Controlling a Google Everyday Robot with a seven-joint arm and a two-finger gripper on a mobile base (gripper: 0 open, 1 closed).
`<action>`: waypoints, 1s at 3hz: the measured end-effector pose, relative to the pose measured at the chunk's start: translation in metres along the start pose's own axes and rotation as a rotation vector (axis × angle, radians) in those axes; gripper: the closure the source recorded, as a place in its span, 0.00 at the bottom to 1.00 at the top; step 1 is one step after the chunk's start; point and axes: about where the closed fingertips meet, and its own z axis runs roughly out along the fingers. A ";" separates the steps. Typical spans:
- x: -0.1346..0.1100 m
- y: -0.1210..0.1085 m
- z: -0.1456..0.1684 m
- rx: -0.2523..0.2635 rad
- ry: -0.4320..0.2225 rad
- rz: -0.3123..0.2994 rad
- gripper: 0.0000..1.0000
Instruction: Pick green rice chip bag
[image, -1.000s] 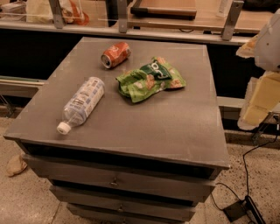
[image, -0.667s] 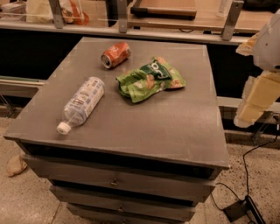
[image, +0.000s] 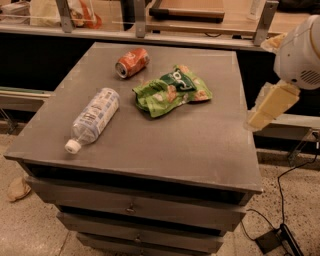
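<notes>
We see a crumpled bright-green foil snack bag (image: 172, 91) lying flat just above the middle of the frame, on a grey desk with drawers (image: 190, 150). Its dark green patch carries white letters, but the folds cut them short and we cannot read a whole word; tan chips are pictured around it. Near it, toward the upper left, an orange-red crushed can (image: 132, 62) lies on its side, its markings too faint for us to read. At left centre a clear plastic bottle with a white cap (image: 93, 117) lies with the cap toward the lower left; its label shows dark print too small to make out.

The tan end effector (image: 262, 112) hangs at the right of the frame, off the desk's right edge and well apart from the bag, holding nothing. It is spread wide open. The white rounded arm housing (image: 300, 55) above it is cut off by the right edge.
</notes>
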 end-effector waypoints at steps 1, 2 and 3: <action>-0.011 -0.026 0.020 0.075 -0.106 0.031 0.00; -0.014 -0.051 0.045 0.109 -0.164 0.095 0.00; -0.020 -0.075 0.086 0.099 -0.203 0.168 0.00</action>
